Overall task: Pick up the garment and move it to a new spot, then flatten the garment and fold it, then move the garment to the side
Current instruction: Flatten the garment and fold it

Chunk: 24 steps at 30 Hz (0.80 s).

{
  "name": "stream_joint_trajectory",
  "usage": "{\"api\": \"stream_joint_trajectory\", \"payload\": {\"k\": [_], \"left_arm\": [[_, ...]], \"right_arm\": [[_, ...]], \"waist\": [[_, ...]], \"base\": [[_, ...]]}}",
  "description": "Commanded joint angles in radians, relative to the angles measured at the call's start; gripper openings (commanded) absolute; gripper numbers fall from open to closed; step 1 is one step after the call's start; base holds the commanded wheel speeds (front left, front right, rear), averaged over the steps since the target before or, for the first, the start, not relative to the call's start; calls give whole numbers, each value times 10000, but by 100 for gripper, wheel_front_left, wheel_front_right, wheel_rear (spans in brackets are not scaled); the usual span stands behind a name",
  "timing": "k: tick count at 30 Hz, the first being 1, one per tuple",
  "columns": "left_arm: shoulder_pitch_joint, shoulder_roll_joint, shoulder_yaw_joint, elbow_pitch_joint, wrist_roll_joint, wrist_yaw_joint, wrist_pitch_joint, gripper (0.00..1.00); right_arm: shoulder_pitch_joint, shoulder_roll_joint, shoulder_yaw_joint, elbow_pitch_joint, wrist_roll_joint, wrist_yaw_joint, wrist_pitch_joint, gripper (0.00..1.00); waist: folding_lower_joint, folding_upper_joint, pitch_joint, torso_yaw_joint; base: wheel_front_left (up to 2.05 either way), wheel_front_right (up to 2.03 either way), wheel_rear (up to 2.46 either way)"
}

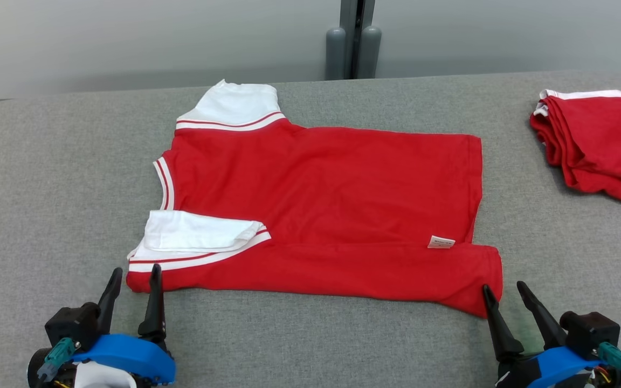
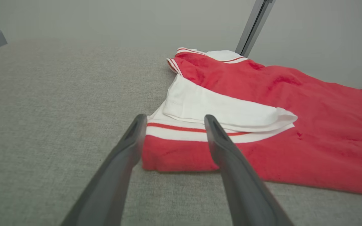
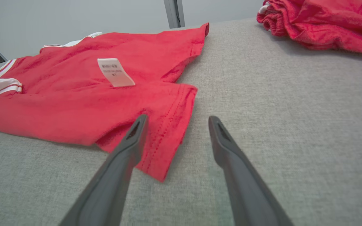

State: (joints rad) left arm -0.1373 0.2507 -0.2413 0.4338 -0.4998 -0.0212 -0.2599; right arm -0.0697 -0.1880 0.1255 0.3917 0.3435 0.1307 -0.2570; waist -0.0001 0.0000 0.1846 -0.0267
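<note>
The garment [image 1: 321, 205] is a red T-shirt with white sleeves and white-and-red trim, spread on the grey table with its near long edge folded over and a white label showing. One white sleeve is folded onto the body near the left end. My left gripper [image 1: 137, 272] stands open at the garment's near-left corner [image 2: 174, 157], nothing between its fingers. At the near-right corner [image 3: 168, 138] my right gripper [image 1: 503, 290] is open too, one finger over the hem, holding nothing.
A second red garment [image 1: 596, 145] lies folded at the table's far right, also seen as a red pile [image 3: 322, 25] in the right wrist view. A grey post [image 1: 353, 43] rises behind the table's far edge. Bare grey cloth surface [image 1: 46, 178] lies left of the shirt.
</note>
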Motion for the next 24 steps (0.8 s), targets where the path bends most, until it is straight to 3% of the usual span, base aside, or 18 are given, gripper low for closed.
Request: {"api": "stream_joint_trajectory", "payload": {"k": [1,15,16,17,18,19,20,21,24], "left_arm": [[-46,107,-29,146,43,-29,-18,100],[-1049,4,-394,2178,-15,-479,107,100],[-1093,-26,-431,2312,-39,-510,124,100],[-1140,-38,-477,2444,-41,-546,154,100],[-1185,-54,-499,2561,-65,-584,156,95],[-1207,-83,-501,2658,-108,-609,141,40],[-1241,-128,-516,2723,-92,-642,118,5],[-1278,-152,-529,2788,-94,-660,101,0],[-1322,-182,-483,2849,-154,-715,31,0]], "right_arm": [[-141,85,10,110,-113,2,6,100],[-1081,707,400,1648,-243,2,-22,100],[-1108,751,465,1723,-183,2,-27,84],[-1157,779,516,1772,-157,2,-34,46],[-1197,803,577,1793,-118,2,-37,24],[-1209,815,614,1821,-72,2,-48,0],[-1224,811,632,1844,-67,2,-56,0],[-1232,808,645,1857,-38,2,-67,0],[-1174,770,648,1849,27,2,-86,0]], "waist": [[1,0,38,-15],[1,0,300,-205],[1,0,300,-207],[1,0,299,-207],[1,0,295,-204],[1,0,277,-200],[1,0,264,-190],[1,0,237,-172],[1,0,67,-87]], "base": [[0,0,0],[0,0,0],[0,0,0],[0,0,0],[0,0,0],[0,0,0],[0,0,0],[0,0,0],[0,0,0]]}}
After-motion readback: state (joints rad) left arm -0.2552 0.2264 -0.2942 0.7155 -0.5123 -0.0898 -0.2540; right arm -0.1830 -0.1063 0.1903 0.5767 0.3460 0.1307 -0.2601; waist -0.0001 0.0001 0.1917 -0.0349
